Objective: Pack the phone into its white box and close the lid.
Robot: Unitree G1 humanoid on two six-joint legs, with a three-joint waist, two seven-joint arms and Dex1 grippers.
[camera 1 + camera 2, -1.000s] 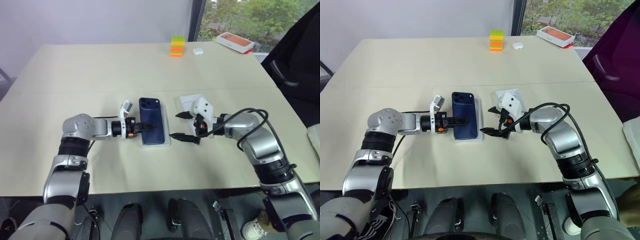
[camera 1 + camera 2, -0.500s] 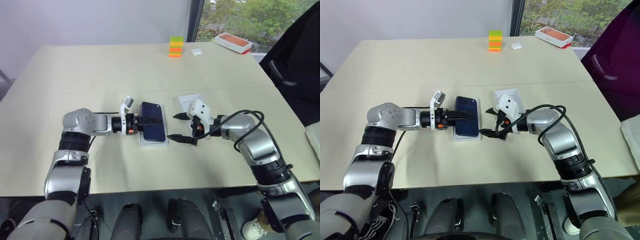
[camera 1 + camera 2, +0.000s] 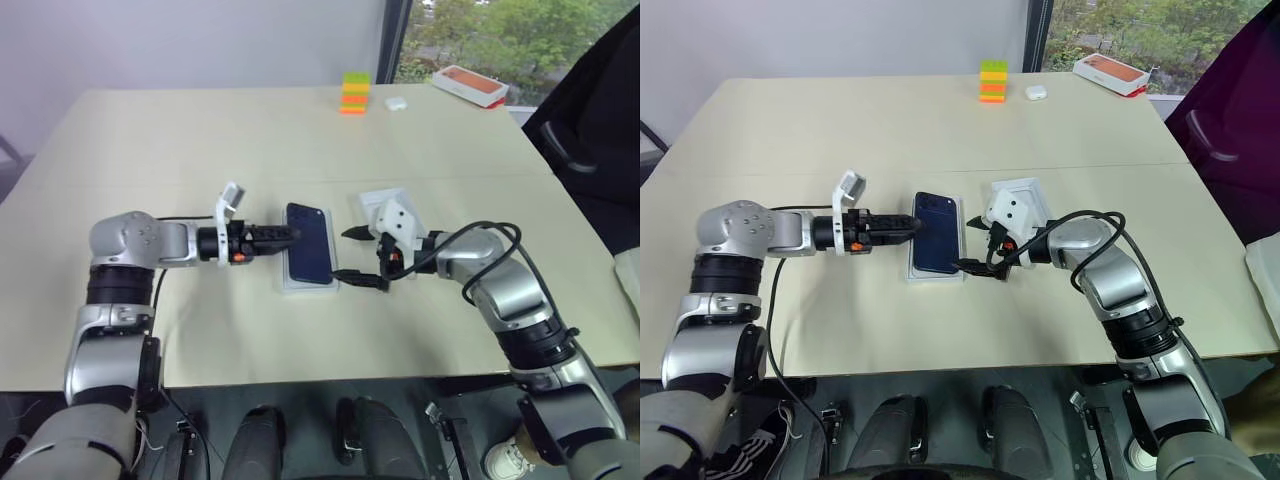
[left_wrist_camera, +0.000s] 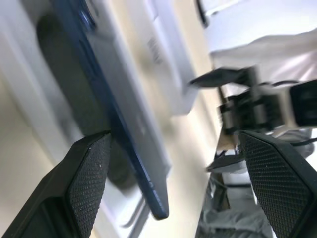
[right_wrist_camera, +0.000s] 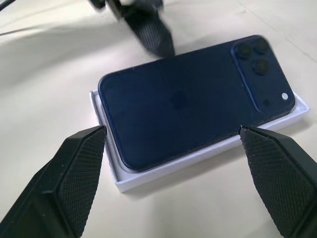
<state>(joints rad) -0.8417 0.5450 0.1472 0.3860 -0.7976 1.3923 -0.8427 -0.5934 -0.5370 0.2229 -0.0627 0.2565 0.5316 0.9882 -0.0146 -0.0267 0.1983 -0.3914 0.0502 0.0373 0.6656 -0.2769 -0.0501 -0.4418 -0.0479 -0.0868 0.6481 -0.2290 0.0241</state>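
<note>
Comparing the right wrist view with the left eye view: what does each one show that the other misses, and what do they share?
Right wrist view alone: the phone seen close, back up with its camera cluster visible, lying askew on the white box, one long edge overhanging the rim, not seated.

Left eye view alone: the whole table, the right gripper open beside the box, a white piece behind the right wrist, a coloured block stack and an orange-topped box at the far edge.

Both: phone, white box and the left gripper near the phone's side, open.

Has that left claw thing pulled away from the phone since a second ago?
Yes. The left end effector was over the phone a second ago; now it has backed off to the phone's left edge, fingers open, leaving the phone on the white box.
</note>
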